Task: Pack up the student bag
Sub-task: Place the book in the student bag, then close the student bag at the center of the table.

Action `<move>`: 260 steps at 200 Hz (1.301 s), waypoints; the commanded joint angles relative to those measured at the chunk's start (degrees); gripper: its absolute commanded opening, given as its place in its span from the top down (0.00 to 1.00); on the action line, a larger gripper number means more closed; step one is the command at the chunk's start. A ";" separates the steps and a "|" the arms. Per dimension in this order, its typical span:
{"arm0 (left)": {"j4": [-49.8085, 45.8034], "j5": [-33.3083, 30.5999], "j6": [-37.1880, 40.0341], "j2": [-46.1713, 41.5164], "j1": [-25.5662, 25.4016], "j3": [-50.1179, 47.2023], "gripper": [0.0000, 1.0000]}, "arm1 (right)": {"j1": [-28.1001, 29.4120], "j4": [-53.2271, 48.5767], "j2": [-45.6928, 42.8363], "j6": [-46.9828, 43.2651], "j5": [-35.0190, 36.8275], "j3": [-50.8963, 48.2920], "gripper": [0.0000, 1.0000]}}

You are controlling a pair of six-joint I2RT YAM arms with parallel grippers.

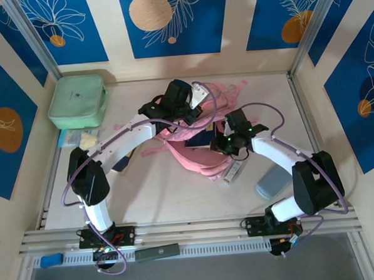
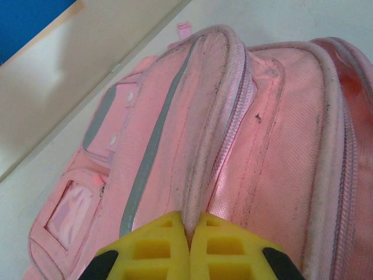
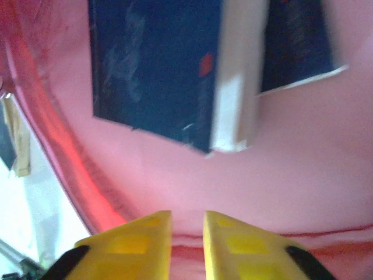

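The pink student bag (image 1: 203, 153) lies in the middle of the table, its straps spread toward the back. My left gripper (image 1: 195, 108) is at the bag's far side. In the left wrist view its yellow fingers (image 2: 157, 251) are shut on a raised, zip-edged ridge of the bag (image 2: 215, 116). My right gripper (image 1: 228, 142) reaches into the bag's mouth from the right. In the right wrist view its gripper (image 3: 187, 233) is open by a narrow gap with nothing between the fingers, over the pink lining (image 3: 280, 175). A dark blue book (image 3: 157, 64) with white page edges lies inside the bag.
A mint-green zipped case (image 1: 78, 100) stands at the back left, with small items (image 1: 80, 139) in front of it. A pale blue pouch (image 1: 272, 182) lies at the right front, a small white item (image 1: 234, 172) beside the bag. A dark block (image 1: 158, 251) rests on the front rail.
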 commanded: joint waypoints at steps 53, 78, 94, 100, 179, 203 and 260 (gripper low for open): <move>3.86 0.34 -0.87 -4.20 0.42 1.35 1.00 | -2.67 15.69 11.11 3.74 9.98 -0.10 0.98; 3.92 -0.48 -1.07 -4.56 0.45 1.02 1.00 | -4.48 12.63 10.59 2.43 9.70 1.94 0.98; 4.22 -0.82 -1.14 -4.33 0.60 1.00 1.00 | -3.64 11.69 8.55 0.36 10.05 1.50 0.98; 4.18 -0.74 -1.14 -4.08 0.57 1.12 1.00 | -3.11 10.74 7.40 -0.06 11.50 1.19 0.99; 3.26 1.84 -4.25 -1.62 1.05 -0.88 1.00 | -3.92 -2.18 -20.35 -4.22 13.15 -6.57 0.91; 2.61 6.52 -9.19 -1.69 1.07 -4.45 0.99 | -4.34 -10.69 -29.21 -5.37 13.74 -4.89 0.86; 2.70 19.87 -19.87 -11.27 1.01 -17.70 0.64 | -3.43 -21.17 -31.97 -6.44 5.90 0.48 0.76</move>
